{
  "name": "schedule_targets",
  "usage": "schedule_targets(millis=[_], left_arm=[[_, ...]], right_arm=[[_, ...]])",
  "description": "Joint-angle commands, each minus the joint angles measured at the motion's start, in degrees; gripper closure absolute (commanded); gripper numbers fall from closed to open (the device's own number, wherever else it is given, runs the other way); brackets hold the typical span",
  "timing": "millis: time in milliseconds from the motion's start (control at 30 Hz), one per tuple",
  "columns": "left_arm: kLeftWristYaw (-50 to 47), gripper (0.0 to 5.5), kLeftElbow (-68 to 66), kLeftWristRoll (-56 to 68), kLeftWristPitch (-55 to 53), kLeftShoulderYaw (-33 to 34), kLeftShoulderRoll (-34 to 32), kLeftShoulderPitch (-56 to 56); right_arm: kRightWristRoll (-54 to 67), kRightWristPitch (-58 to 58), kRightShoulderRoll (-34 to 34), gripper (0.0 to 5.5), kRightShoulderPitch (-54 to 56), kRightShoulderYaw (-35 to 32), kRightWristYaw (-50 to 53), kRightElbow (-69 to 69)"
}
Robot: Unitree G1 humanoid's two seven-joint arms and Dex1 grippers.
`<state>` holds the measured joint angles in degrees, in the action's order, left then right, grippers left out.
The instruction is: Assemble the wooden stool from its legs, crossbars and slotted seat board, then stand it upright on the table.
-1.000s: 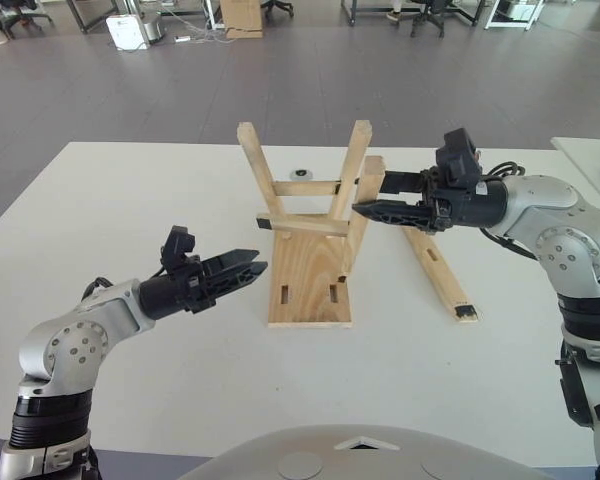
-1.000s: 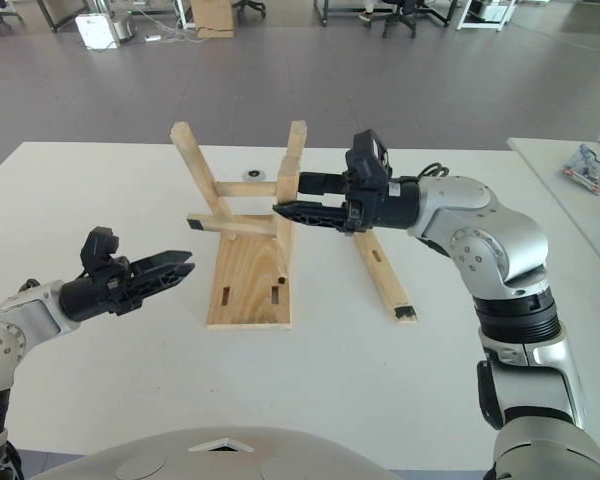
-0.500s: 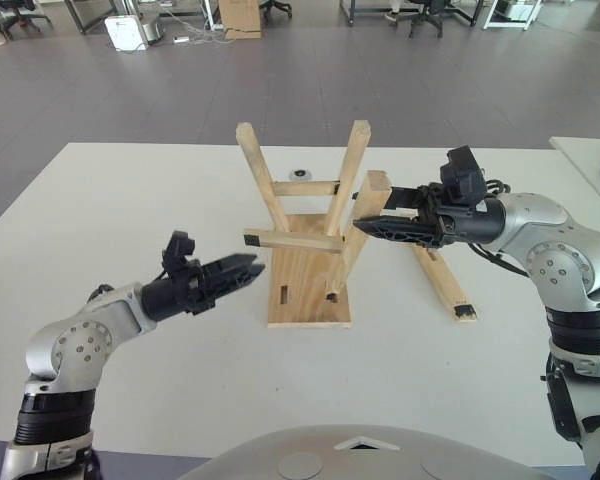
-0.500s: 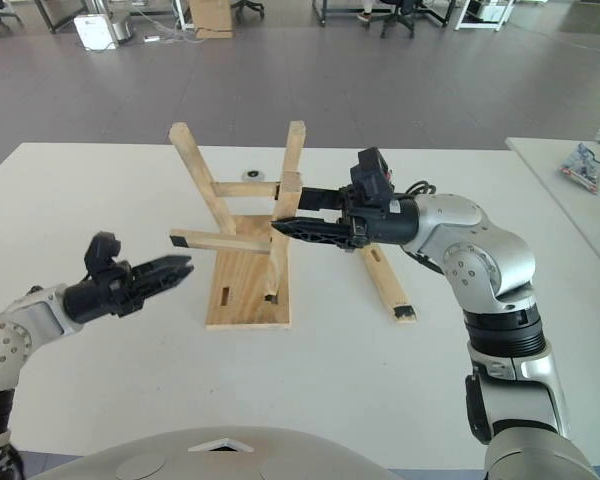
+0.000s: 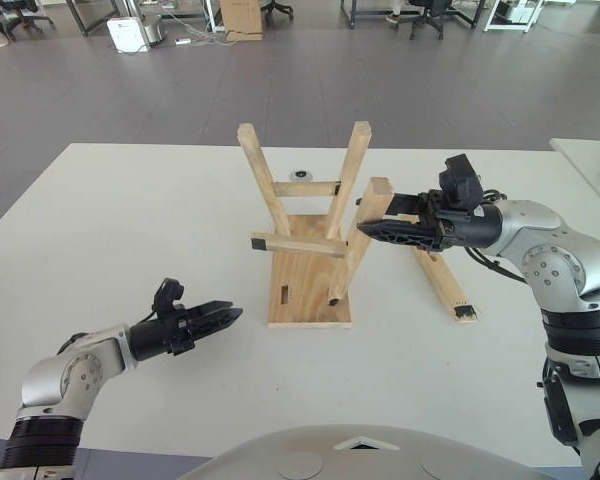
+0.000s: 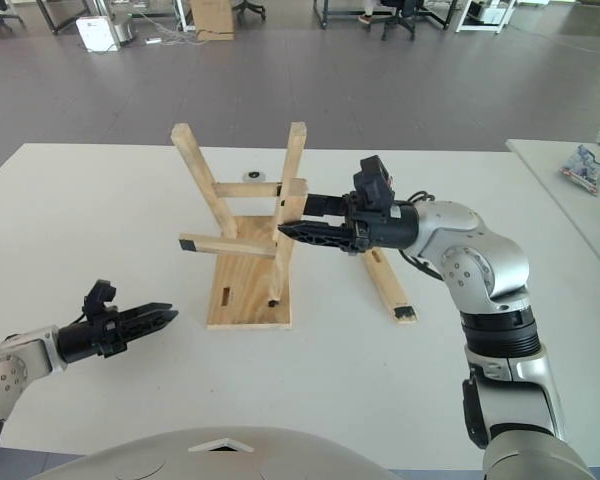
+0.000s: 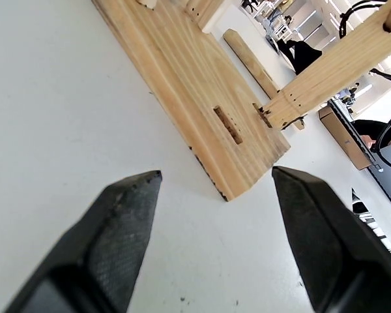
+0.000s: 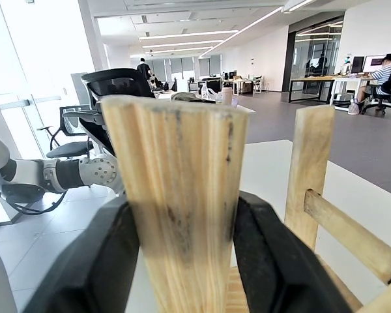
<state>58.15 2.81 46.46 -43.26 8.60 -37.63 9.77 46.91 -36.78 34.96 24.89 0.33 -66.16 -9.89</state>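
One seat board lies flat in the middle of the table with three legs standing on it, one crossbar joining the far two and another with its left end free; a fourth leg lies loose just right of the board. The right gripper is clenched on the top of the near-right leg. The left gripper, fingers apart and holding nothing, has pulled back from the board to the near left, low over the table

An open-plan office is indicated by the wide grey floor, the swivel chairs and desks with monitors ranged behind the white table, and the long strip lights set in the ceiling.
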Motion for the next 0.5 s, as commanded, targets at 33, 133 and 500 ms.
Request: schedule_targets(millis=[33,133,500], left_arm=[[-0.4,2.37,-0.4,-1.9,1.1,-0.3,0.7,-0.4],[-0.4,2.37,-0.4,-2.4,1.5,-0.3,1.3,-0.4],[-0.8,2.37,-1.1,-2.8,2.0,1.1,3.7,-0.2]], right_arm=[[-1.5,0.7,-0.3,3.46,3.0,0.5,-1.3,2.0],[-2.5,0.9,-0.6,3.46,3.6,1.0,-2.2,3.3],[-8.8,4.5,-1.3,3.46,5.9,5.7,-6.7,9.7]])
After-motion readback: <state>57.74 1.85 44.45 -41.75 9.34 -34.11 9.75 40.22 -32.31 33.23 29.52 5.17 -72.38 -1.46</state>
